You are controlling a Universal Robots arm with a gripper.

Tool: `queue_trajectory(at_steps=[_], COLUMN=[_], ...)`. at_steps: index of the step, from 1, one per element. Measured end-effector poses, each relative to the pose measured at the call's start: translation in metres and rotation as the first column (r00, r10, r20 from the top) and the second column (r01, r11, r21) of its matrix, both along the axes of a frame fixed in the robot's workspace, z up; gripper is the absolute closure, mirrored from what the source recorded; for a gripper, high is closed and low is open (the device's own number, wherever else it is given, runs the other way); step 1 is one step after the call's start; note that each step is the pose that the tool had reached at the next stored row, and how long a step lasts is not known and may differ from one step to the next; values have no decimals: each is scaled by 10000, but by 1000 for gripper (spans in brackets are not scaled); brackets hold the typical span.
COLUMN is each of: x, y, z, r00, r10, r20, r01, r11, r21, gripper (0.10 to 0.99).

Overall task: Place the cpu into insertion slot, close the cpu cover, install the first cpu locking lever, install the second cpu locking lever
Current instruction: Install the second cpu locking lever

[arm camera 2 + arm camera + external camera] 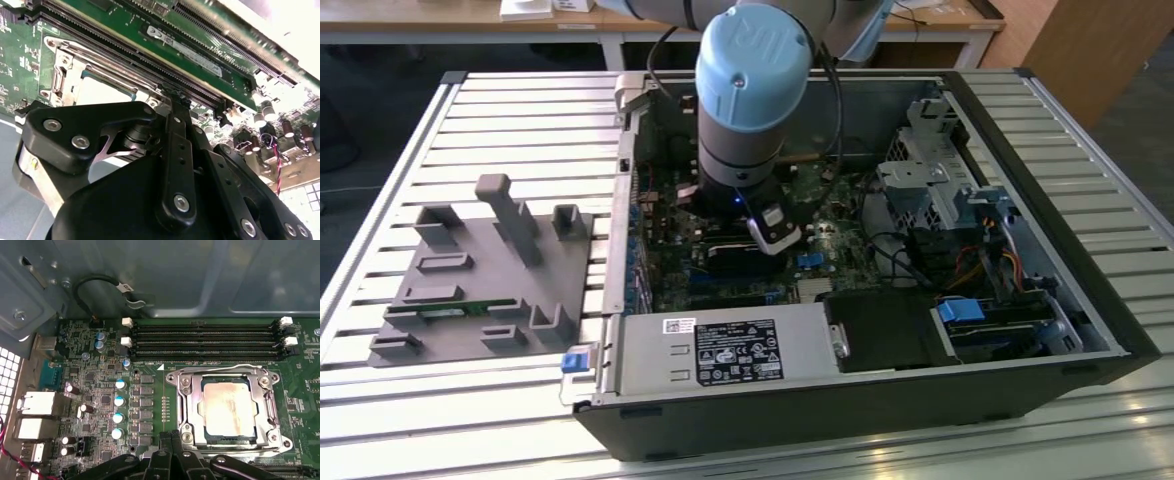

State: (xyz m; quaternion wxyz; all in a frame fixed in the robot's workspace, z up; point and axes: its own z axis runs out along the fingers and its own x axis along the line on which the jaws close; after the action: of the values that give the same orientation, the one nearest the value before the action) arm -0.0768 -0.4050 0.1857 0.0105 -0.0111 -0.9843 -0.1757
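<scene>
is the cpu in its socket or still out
In. The cpu lies flat inside the insertion slot, with the cpu cover framing its silver top.

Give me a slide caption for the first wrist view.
Gripper at the edge of the cpu cover, cpu seated.

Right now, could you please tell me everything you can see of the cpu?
The cpu is a flat square chip with a dull silver-grey metal top, smudged with a pale residue. It lies flat in the insertion slot on the green board, and the cpu cover, a silver frame, lies closed around it, its top showing through the window. The gripper sits just beside the socket's edge, not touching the chip.
</scene>
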Motion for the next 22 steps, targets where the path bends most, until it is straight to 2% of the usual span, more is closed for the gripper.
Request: queue_trajectory(at_steps=[3, 7, 11, 17, 22], x=[1, 0, -1, -2, -2], y=[13, 13, 9, -38, -38], z=[0, 1, 9, 12, 32], r00=[10000, 10000, 10000, 10000, 10000], r10=[2, 1, 0, -1, 1], r20=[-1, 0, 2, 1, 4], r01=[-2, -1, 0, 1, -1], r11=[10000, 10000, 10000, 10000, 10000], r21=[-65, -77, -74, -72, -2], gripper=[969, 969, 969, 969, 969])
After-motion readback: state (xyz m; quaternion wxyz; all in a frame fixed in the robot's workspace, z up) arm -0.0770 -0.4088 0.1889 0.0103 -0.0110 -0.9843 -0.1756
